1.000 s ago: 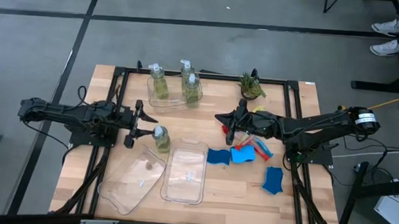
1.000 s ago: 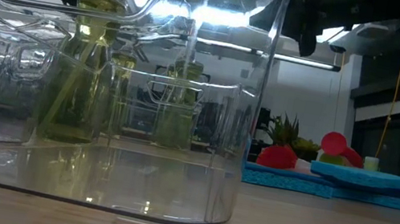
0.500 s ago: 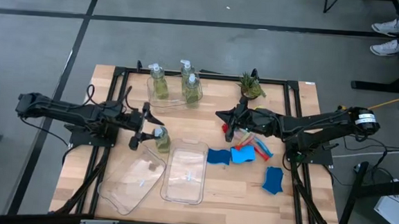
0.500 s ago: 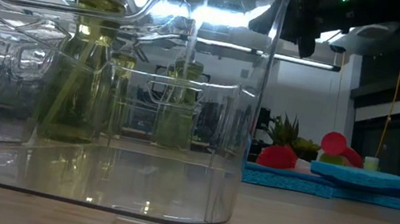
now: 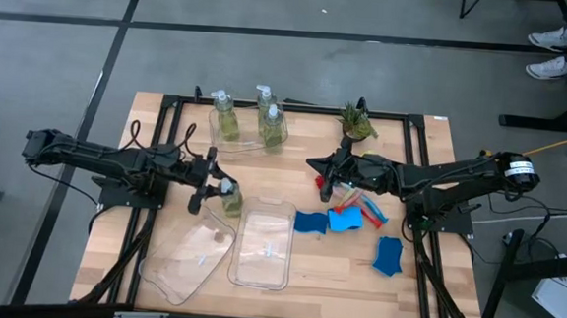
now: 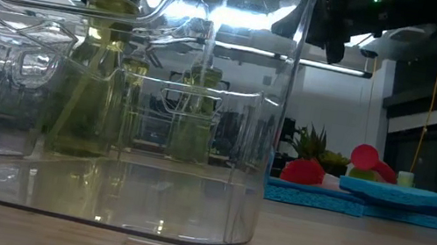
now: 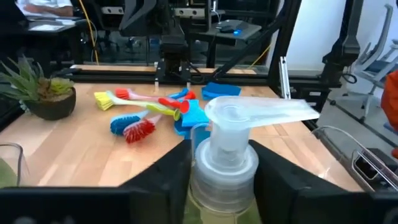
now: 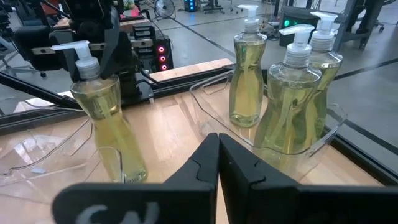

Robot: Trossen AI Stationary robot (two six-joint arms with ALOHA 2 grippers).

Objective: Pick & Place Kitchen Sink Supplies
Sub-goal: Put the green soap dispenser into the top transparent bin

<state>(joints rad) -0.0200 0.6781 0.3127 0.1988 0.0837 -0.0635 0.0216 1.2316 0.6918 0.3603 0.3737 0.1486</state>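
High view: at the left of the worktop (image 5: 168,113) the left tool (image 5: 215,187) is seen reaching to the neck of a lone pump bottle (image 5: 230,197) that stands upright just beside the near trays. In the left wrist view its two dark fingers (image 7: 163,175) are set one on each side of that bottle's collar, very close to it; whether they press on it cannot be told. Just in front of the bottle two clear trays (image 5: 263,245) lie side by side, the left one turned at an angle, nothing but small scraps being visible in them. At the far edge a third clear tray (image 5: 247,137) is occupied by three more pump bottles (image 5: 226,116), all upright. Right of centre the right tool (image 5: 326,181) is held above the worktop with its fingers pressed together, nothing being gripped, as the right wrist view shows. Behind it a small potted plant (image 5: 355,123) is placed near the far edge. Just beside the right tool, toward the right, the brushes (image 5: 365,203) are heaped together, red, blue and yellow-green, with the blue sponge pieces (image 5: 327,221) touching them; one further sponge piece (image 5: 388,255) lies apart, nearer the front edge. In the low view, red parts of the brushes are seen behind and above the sponges.
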